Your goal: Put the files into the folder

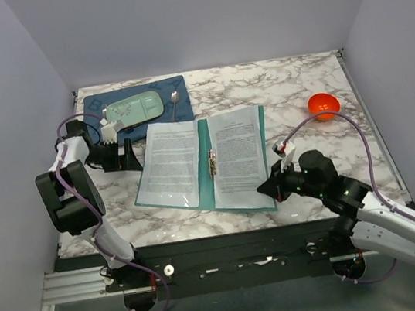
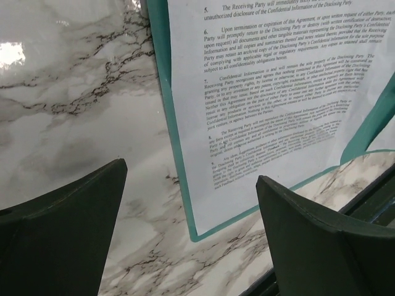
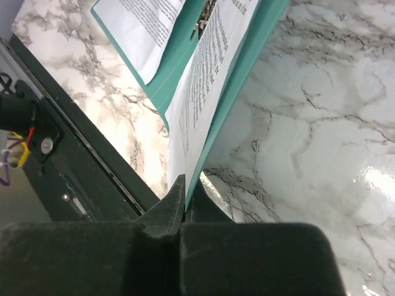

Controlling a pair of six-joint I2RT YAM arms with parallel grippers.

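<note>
Your right claw (image 3: 184, 185) is clenched on the near right corner of the folder (image 1: 207, 183), pinching the teal cover and the sheet on it together. Your left claw (image 2: 191, 176) is spread wide and holds nothing, hovering over the surface (image 1: 290, 80) just off the folder's left edge. The folder lies open mid-surface, its spine and metal clip (image 1: 212, 164) running straight away from you. The files (image 1: 168, 161) lie one on each leaf, page tops at the far end. Beyond it sit a blue placemat (image 1: 98, 105) far left and an orange bowl (image 1: 323, 105) far right.
</note>
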